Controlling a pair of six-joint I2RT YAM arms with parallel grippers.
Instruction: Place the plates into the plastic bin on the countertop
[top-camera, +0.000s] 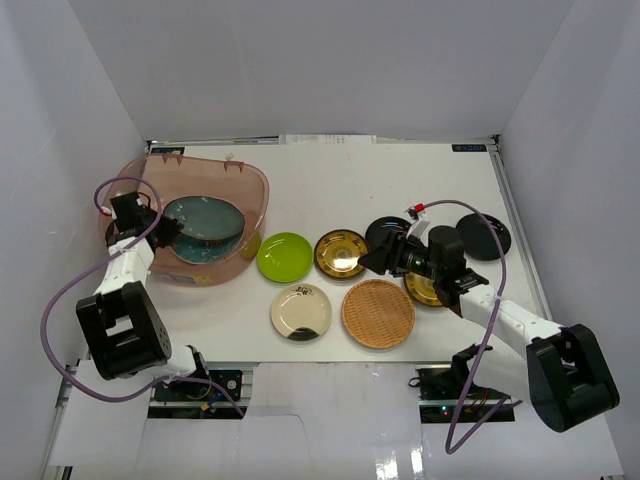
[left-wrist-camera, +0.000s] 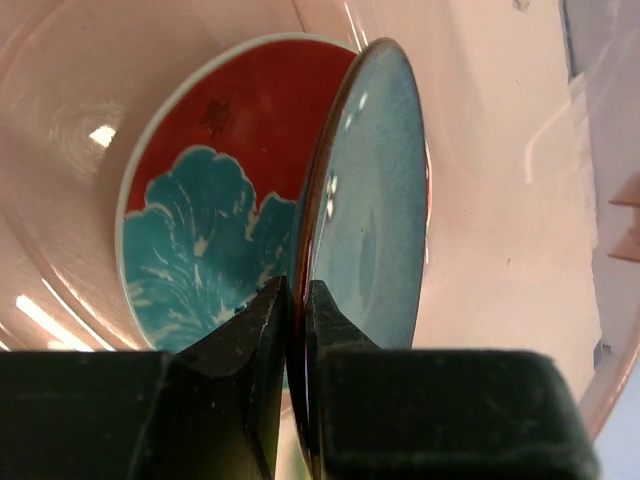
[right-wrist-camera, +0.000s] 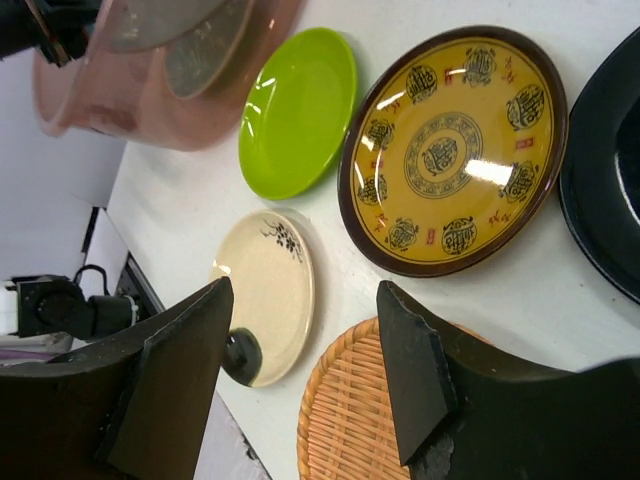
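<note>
My left gripper (top-camera: 158, 228) reaches over the left rim of the pinkish plastic bin (top-camera: 253, 186). It is shut (left-wrist-camera: 297, 300) on the rim of a teal plate (left-wrist-camera: 372, 200) and holds it tilted above a red-and-teal floral plate (left-wrist-camera: 205, 210) on the bin floor. My right gripper (top-camera: 373, 260) is open and empty (right-wrist-camera: 305, 370), above the gap between the gold patterned plate (right-wrist-camera: 452, 150), cream plate (right-wrist-camera: 268, 290) and woven tan plate (right-wrist-camera: 350, 425). The lime green plate (top-camera: 284, 255) lies on the countertop (top-camera: 330, 180) just right of the bin.
Two black plates (top-camera: 386, 231) (top-camera: 485, 236) lie at the right. A second gold plate (top-camera: 421, 291) is partly hidden under my right wrist. White walls close in the table on three sides. The right arm's cable loops above the right-hand plates.
</note>
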